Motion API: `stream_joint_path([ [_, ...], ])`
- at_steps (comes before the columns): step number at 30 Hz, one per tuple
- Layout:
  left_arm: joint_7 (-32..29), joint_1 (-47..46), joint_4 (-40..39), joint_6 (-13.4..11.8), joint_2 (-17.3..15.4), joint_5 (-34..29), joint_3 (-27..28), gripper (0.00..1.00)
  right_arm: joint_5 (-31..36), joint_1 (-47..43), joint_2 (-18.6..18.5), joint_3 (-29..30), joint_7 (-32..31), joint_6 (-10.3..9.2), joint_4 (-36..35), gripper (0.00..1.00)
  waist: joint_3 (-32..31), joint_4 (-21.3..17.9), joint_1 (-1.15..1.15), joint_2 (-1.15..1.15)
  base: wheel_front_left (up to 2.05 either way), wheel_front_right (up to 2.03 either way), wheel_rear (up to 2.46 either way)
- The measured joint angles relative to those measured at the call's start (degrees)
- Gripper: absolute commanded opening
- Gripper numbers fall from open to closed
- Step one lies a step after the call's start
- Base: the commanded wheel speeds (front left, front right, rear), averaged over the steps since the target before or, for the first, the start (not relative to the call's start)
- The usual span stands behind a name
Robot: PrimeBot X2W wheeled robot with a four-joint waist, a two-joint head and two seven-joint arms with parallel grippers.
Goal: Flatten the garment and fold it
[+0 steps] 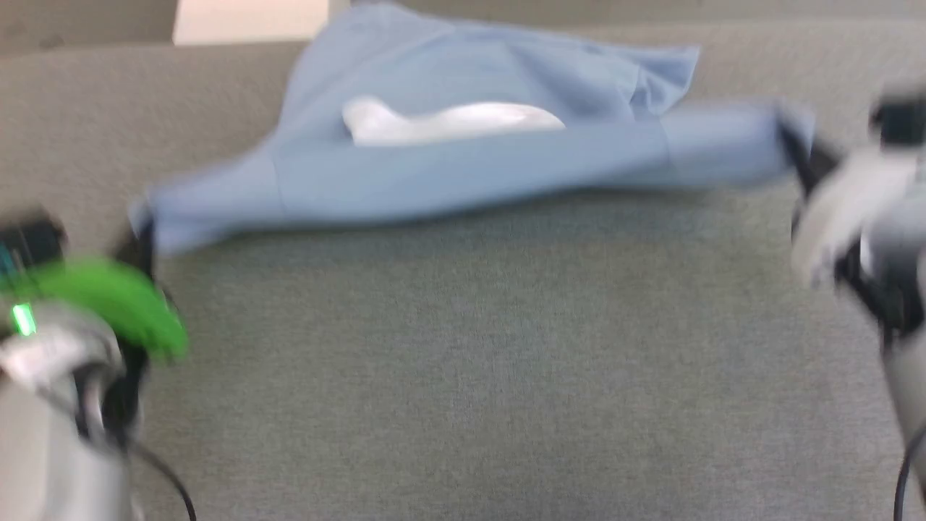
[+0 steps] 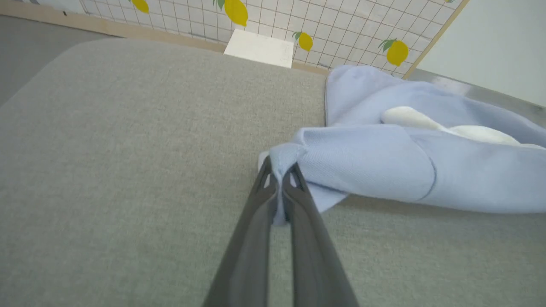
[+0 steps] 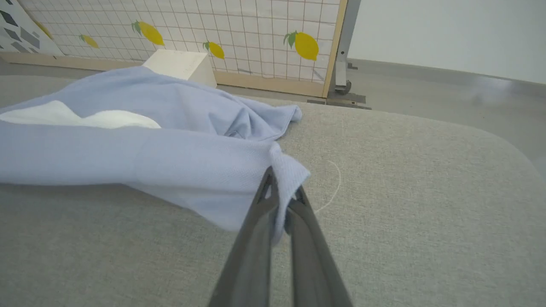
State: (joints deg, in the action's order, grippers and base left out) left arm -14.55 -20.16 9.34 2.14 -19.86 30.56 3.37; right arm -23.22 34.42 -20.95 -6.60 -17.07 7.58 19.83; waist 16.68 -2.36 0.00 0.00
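Note:
The garment (image 1: 470, 159), a light blue T-shirt with white fabric at its neck, hangs stretched between both grippers above the grey padded table (image 1: 463, 362); its far part rests bunched on the table. My left gripper (image 1: 141, 239) is shut on the end of one sleeve at the left. In the left wrist view the left gripper (image 2: 280, 170) pinches a fold of the garment (image 2: 384, 162). My right gripper (image 1: 799, 155) is shut on the other sleeve at the right. The right wrist view shows the right gripper (image 3: 281, 192) clamping the garment (image 3: 170, 162).
A white box (image 3: 181, 66) sits beyond the table's far edge, in front of a gridded panel with lemon prints (image 3: 256, 34). The rounded table corner (image 3: 503, 145) drops to a grey floor (image 3: 448, 89). A thin white chalk-like arc (image 3: 335, 187) marks the table.

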Motion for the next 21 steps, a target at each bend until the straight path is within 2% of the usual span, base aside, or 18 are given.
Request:
stream_joint_path([
  [6, -5.3, 17.6, -9.6, -2.9, 3.4, 4.4, 1.8, 0.00, 0.9, -19.0, 4.2, 9.3, -6.2, 0.00, -10.9, 0.00, -5.0, 0.4, 0.00, 0.00, 0.00, 0.00, 0.00],
  [11, -8.6, 27.4, -14.0, -5.0, 6.4, 7.0, 1.4, 0.00, 4.9, -30.6, 10.3, 16.0, -10.8, 0.00, -17.4, 0.00, -7.9, 0.9, 0.00, 0.00, 0.00, 0.00, 0.00],
  [17, -10.6, 34.5, -14.6, -6.9, 8.1, 7.3, 0.0, 0.00, 9.5, -40.3, 16.3, 21.0, -17.6, 0.00, -19.1, 0.00, -9.9, 1.9, 0.00, 0.00, 0.00, 0.00, 0.00],
  [21, -11.6, 38.4, -14.1, -7.7, 9.1, 7.3, -0.7, 0.00, 11.0, -44.5, 17.9, 23.4, -21.7, 0.00, -18.4, 0.00, -10.7, 2.4, 0.00, 0.00, 0.00, 0.00, 0.00],
])
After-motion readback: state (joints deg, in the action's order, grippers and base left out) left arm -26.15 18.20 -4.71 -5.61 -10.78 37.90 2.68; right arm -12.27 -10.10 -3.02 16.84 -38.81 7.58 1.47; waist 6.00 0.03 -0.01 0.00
